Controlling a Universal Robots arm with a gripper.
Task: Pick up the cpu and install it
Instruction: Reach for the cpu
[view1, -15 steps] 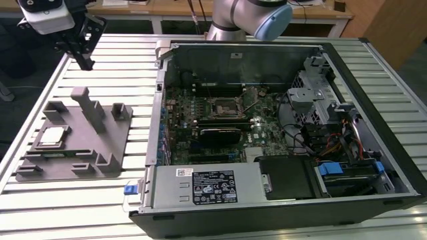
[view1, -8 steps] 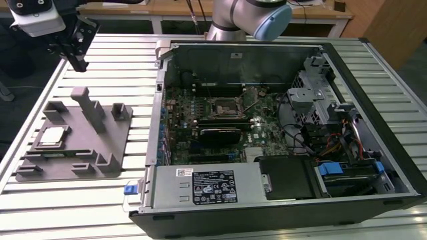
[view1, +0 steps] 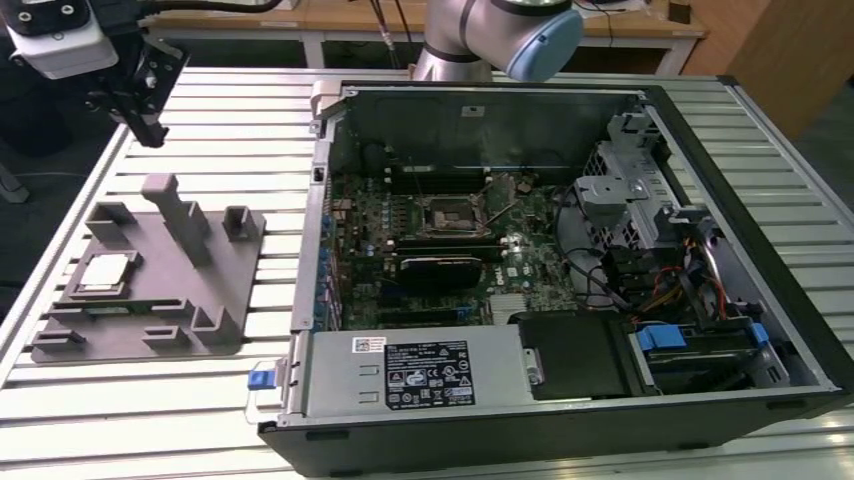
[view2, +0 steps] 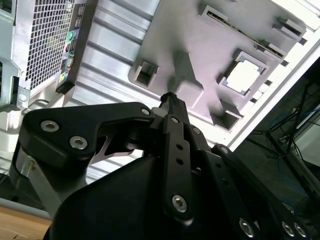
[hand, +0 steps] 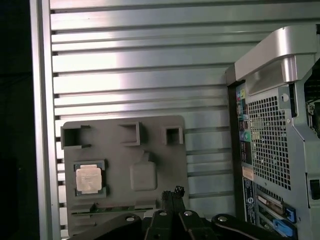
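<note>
The cpu (view1: 104, 272), a small square chip with a silver top, lies flat in a recess of the grey holder (view1: 147, 315) on the exterior view's left. Both wrist views show the cpu (view2: 243, 76) (hand: 89, 178) in its recess. My gripper (view1: 147, 130) hangs well above the table behind the holder, far from the chip. Its black fingers look shut with nothing between them, as seen at the gripper (view2: 169, 97) (hand: 173, 191) in both wrist views. The black-framed socket (view1: 451, 212) sits on the motherboard inside the open computer case (view1: 747, 330).
The grey holder (hand: 150, 145) carries a tall upright post (view1: 180, 215) and several small raised blocks. The case's rear panel (hand: 270, 145) stands close beside the holder. Slatted metal tabletop (view1: 254, 130) surrounds both. The arm's base (view1: 467, 40) rises behind the case.
</note>
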